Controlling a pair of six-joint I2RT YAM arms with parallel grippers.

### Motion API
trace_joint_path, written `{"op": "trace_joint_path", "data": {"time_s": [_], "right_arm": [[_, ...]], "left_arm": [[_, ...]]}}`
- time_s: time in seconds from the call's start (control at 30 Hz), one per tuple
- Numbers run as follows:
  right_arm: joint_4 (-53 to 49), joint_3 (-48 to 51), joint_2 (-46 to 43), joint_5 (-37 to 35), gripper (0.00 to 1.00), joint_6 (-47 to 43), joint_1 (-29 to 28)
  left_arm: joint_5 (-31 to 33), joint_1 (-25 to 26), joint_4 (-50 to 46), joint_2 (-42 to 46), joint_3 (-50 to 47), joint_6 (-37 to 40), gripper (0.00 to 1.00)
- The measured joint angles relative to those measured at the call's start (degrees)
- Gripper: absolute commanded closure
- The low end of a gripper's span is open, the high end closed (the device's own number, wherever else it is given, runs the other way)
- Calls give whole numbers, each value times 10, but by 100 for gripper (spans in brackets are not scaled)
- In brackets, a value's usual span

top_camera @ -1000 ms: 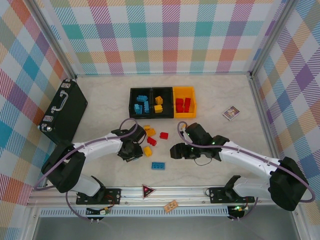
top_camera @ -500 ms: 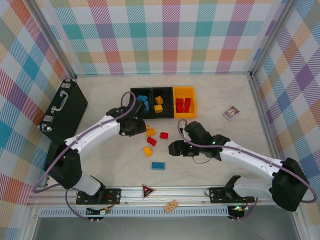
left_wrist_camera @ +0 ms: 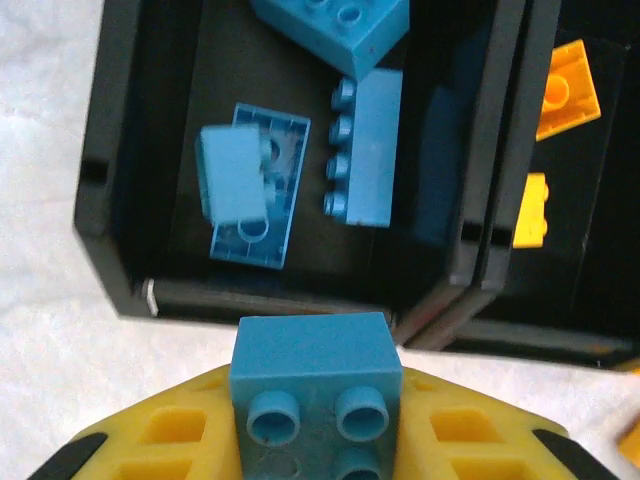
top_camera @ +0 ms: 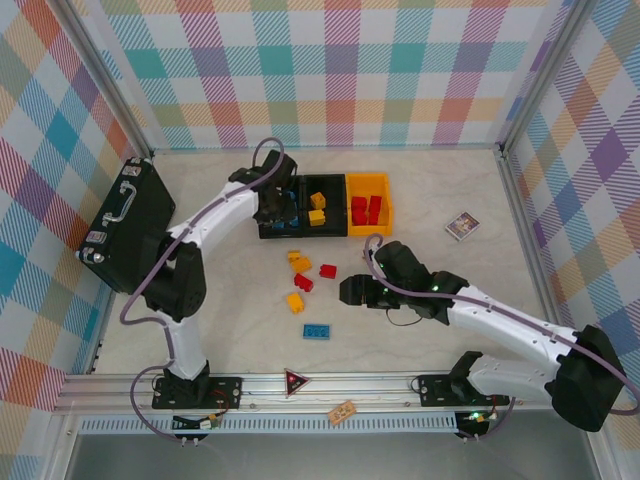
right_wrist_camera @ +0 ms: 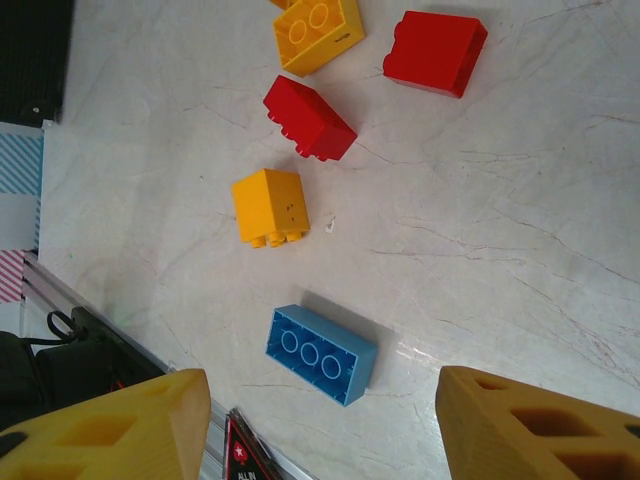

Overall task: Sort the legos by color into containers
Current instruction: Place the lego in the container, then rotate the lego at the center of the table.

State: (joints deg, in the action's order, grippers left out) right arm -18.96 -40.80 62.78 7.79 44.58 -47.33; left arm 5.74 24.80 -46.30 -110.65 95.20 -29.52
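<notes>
Jaws on the left gripper (left_wrist_camera: 318, 445) pinch a blue lego (left_wrist_camera: 316, 380), frame bottom, just short of the black bin (left_wrist_camera: 108, 130) holding blues, likely for dropping. Those of the right gripper (right_wrist_camera: 325, 430) stand spread.

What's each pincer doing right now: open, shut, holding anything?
Left pincer: closed on a blue brick, by the black bin.
Right pincer: open, holding nothing.

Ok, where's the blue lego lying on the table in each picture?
Top external: the blue lego lies low centre, closer to the arm bases than the other loose bricks.
Right wrist: low centre.
Left wrist: this camera faces the black bin holding blue legos instead.
Shared landmark: the yellow brick just beyond it.
</notes>
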Motion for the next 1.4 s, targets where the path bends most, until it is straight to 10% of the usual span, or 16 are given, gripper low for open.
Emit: {"op": "trace_joint_path", "data": {"time_s": [0.77,1.4], "right_arm": [[-4,20,-30,-25,39,20,-9],[-91,-38,-5,-99,33,-14,-5]], "left_arm": [[21,-25,-77,-176,217,28,48],[-52,2,-28,32,17,38,48]]}}
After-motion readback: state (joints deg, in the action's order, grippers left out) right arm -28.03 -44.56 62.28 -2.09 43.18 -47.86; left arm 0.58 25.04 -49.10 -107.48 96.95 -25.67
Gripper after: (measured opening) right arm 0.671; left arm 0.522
